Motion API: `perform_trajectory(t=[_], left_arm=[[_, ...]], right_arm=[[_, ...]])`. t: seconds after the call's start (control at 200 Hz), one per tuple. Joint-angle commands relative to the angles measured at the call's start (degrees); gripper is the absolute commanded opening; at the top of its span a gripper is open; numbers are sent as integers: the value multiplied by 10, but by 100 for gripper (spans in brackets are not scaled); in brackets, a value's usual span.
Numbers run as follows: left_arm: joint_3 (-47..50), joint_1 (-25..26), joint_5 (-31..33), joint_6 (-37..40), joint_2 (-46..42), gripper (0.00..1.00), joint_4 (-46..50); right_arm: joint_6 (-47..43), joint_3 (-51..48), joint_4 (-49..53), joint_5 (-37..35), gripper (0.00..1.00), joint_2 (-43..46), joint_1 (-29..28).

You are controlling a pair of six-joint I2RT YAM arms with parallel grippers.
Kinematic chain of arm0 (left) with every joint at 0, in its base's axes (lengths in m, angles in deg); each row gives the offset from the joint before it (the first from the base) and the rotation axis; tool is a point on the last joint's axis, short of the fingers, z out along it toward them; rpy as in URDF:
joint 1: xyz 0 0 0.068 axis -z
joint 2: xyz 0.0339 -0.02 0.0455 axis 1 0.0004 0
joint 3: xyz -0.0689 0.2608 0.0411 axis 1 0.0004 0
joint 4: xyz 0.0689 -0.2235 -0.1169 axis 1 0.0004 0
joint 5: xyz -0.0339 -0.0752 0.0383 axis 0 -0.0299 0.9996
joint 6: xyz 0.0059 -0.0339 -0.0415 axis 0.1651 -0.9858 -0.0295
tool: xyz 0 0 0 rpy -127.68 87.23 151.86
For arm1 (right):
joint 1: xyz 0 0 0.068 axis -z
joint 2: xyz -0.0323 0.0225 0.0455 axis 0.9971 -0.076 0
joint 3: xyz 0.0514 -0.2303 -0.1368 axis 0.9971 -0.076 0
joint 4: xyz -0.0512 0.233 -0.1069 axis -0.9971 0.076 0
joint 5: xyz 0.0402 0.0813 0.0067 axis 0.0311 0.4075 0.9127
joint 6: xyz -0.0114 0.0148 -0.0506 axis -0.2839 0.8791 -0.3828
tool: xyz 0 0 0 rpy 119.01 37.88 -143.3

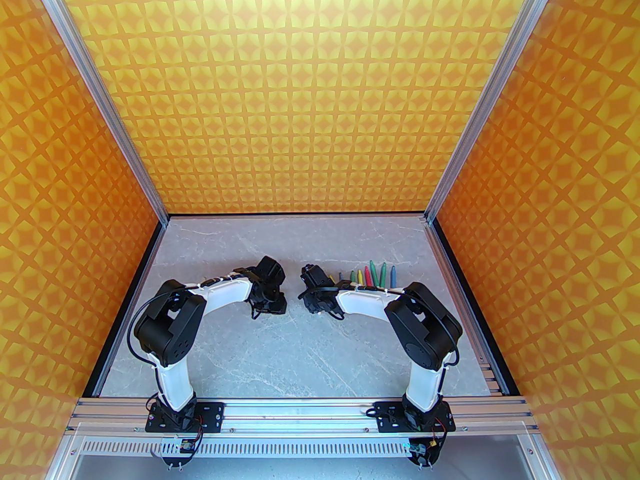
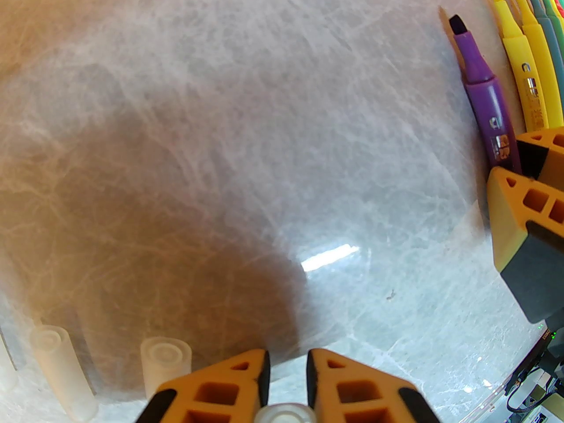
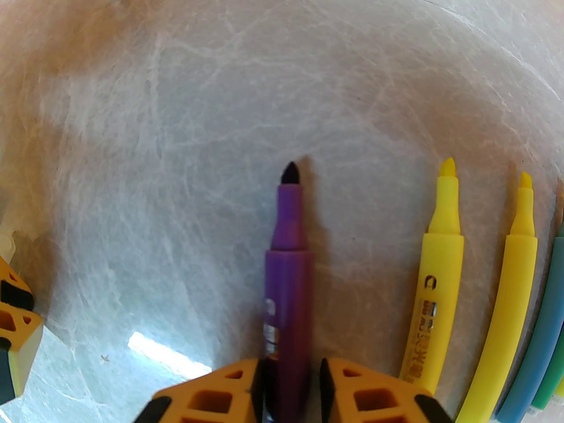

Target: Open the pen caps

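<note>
A clear pen cap (image 2: pixel 284 413) sits between the pads of my left gripper (image 2: pixel 287 359); whether the jaws still press it I cannot tell. Two more pen caps (image 2: pixel 164 359) (image 2: pixel 61 366) rest on the table just to its left. My right gripper (image 3: pixel 291 368) straddles the barrel of an uncapped purple pen (image 3: pixel 288 280) that lies on the table, with thin gaps showing on both sides. From above, the left gripper (image 1: pixel 270 305) and right gripper (image 1: pixel 317 303) face each other mid-table.
Uncapped yellow pens (image 3: pixel 436 258) (image 3: pixel 515 280) and teal ones (image 3: pixel 548 315) lie in a row right of the purple pen. From above, the row (image 1: pixel 372 275) lies behind the right forearm. The right gripper's fingers (image 2: pixel 515 201) show at the left wrist view's right edge.
</note>
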Motion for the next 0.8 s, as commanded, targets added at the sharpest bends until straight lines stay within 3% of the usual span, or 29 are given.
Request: perform_trajectory(t=[0.0,0.565,0.795], left_arm=[[-10,4,10,6,10,24,7],[-6,6,11,11,-24,31,3],[8,6,14,44,-95,39,-23]], right_arm=[[-6,10,10,-14,29,-2,2],[-17,-13,17,-23,42,86,2],[-33,-38,14,-51,56,168,2]])
